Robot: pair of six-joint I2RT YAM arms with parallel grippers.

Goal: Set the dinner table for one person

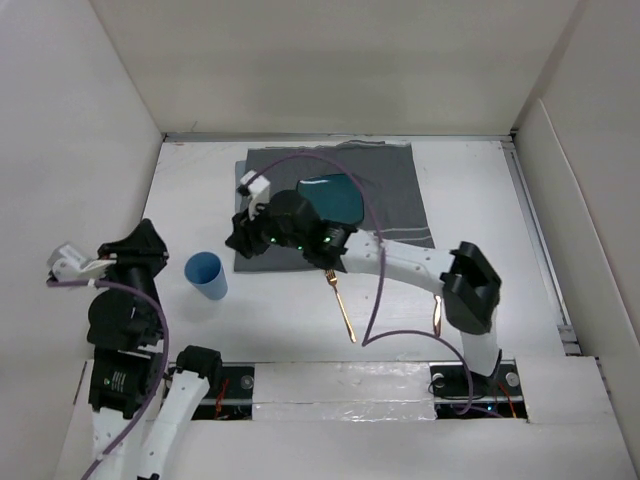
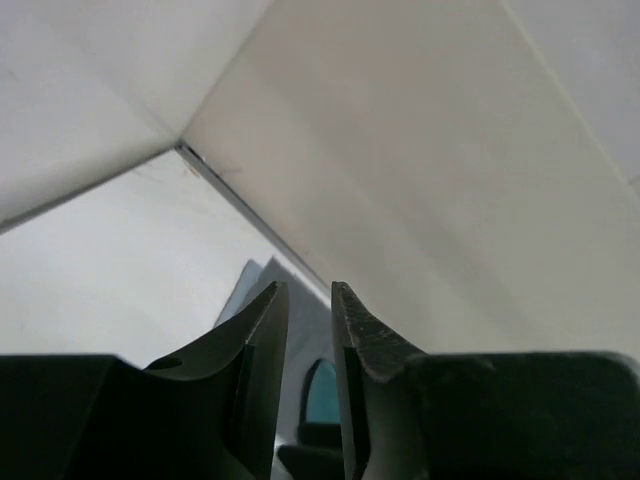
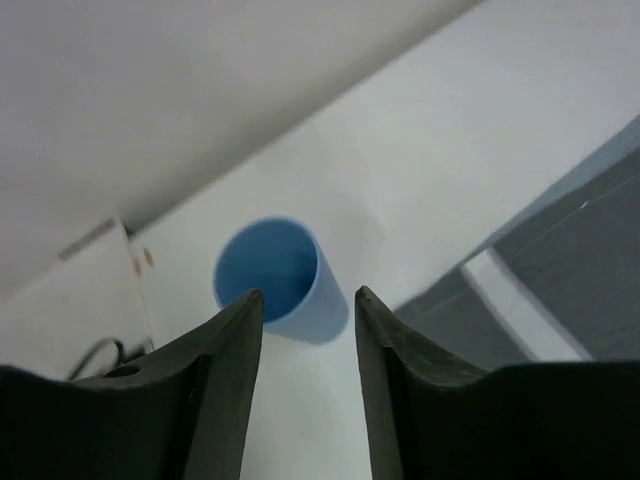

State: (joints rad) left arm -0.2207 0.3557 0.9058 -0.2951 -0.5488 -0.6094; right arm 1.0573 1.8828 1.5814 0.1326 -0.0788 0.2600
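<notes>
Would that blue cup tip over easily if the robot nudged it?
Probably. The blue cup looks empty and thin-walled, so likely light: a nudge near its rim may topple it. Once down, its round sides would likely let it roll. Its smooth wall might slip in a grip.

The left arm (image 1: 125, 320) stands folded close over its base at the near left. Its elbow is bent back and its wrist is raised, so the left gripper (image 2: 310, 292) points about level and away toward the far side. Its fingers (image 2: 262, 340) are parted by a slim gap (barely a slit at the tips) with nothing between them. The right arm (image 1: 420, 268) reaches from its base at the near right and leans far across to the left, forearm low. The right gripper (image 3: 306, 296) tilts downward, jaws set wider apart, clasping nothing.
</notes>
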